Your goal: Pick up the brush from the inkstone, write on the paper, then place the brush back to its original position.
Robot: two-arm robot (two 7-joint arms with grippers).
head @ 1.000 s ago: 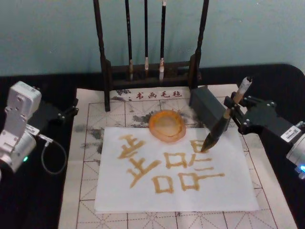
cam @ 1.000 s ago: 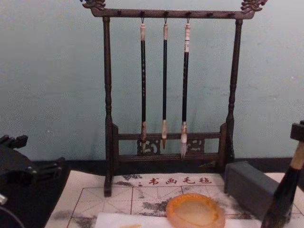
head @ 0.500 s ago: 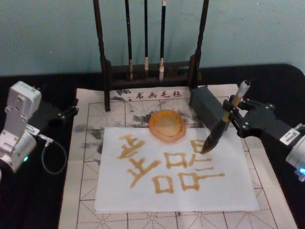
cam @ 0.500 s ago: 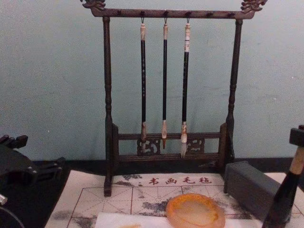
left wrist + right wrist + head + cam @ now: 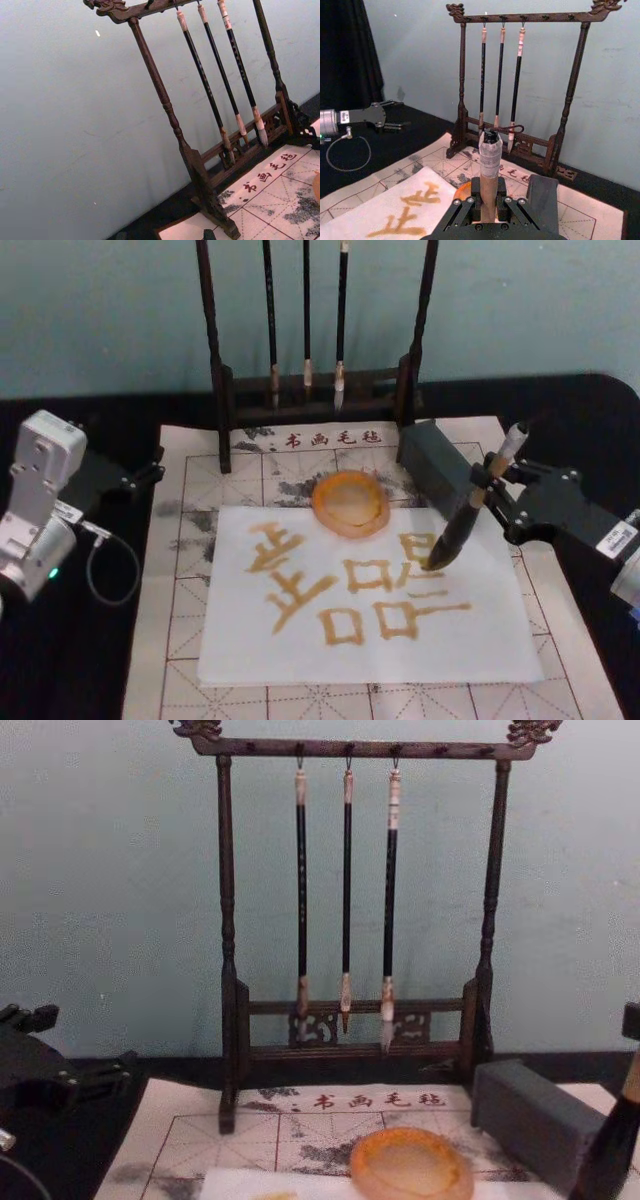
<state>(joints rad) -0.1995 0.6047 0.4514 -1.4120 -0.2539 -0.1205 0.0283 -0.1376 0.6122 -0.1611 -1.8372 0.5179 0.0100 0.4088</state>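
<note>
Two grippers: right gripper, centre right, clamped the brush, tip on the paper, evidently mid-writing. The likely next move was lifting it to the inkstone. Left gripper sat parked far left, jaws apart.

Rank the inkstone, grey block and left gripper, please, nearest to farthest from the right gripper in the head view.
From the right gripper, holding the brush:
1. grey block, just to its left.
2. inkstone, mid-mat.
3. left gripper, far left.

Hd high, chest low; common rack
</note>
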